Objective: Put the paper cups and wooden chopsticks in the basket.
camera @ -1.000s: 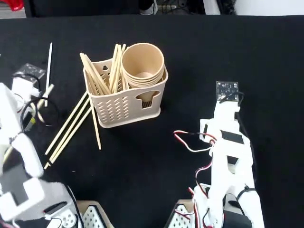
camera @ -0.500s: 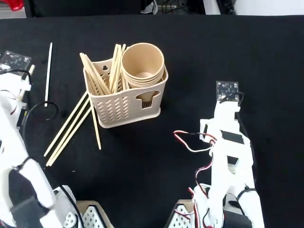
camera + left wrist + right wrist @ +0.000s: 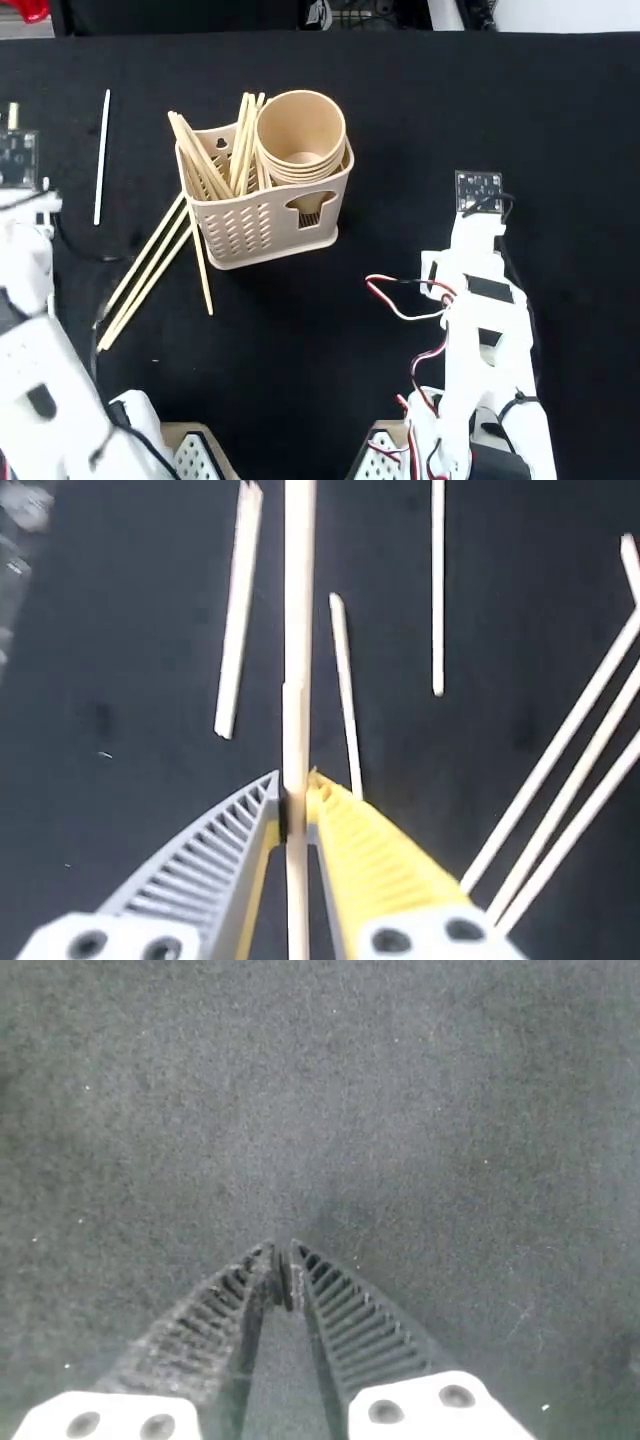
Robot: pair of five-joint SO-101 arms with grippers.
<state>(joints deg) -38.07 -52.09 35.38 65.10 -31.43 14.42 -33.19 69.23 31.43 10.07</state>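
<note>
Left pincer (image 3: pixel 297 798) clamped tight on two pale wooden chopsticks (image 3: pixel 298 630), which run out past its tips. Loose chopsticks (image 3: pixel 238 610) lie on the black surface (image 3: pixel 120 680) just beyond. Beige slotted plastic basket (image 3: pixel 250 225), well off toward the other arm, holds stacked tan paper cups (image 3: pixel 300 125). Right pincer (image 3: pixel 283 1265) pressed together, empty.

A black worktop (image 3: pixel 400 110) spans almost the whole high view, its cloth-like surface matte and finely speckled with pale lint where the right wrist view looks close at it (image 3: pixel 420 1090). At the far left corner, just past the worktop's back edge, sits a small red object (image 3: pixel 25 8), cut off by the frame. Behind the far right corner lies a white surface (image 3: pixel 570 14).
</note>
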